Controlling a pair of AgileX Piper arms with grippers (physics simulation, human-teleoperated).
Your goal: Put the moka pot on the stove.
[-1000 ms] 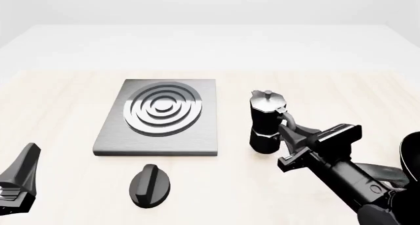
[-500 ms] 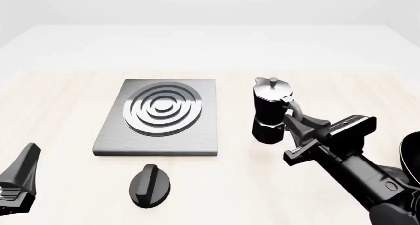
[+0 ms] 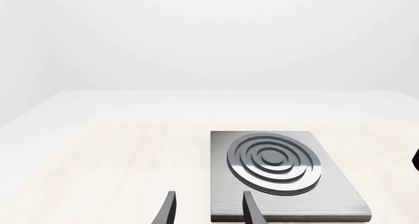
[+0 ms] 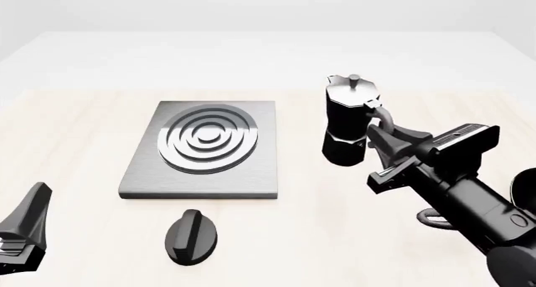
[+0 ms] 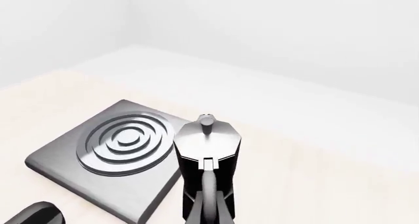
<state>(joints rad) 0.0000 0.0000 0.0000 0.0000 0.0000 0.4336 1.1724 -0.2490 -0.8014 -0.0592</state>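
The right arm reaches in from the lower right corner of the front view, forearm angled up and toward the middle. Its right gripper [image 4: 381, 135] is clamped on the handle of the moka pot [image 4: 348, 120], holding it upright and apparently clear of the table (hard to be sure from here). The left gripper [image 4: 21, 233] sits low at the near left edge, its fingers [image 3: 169, 210] spread apart with nothing between them.

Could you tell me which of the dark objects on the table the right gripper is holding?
The moka pot, held by its handle in the right gripper. The black knob lies untouched in front of the stove.
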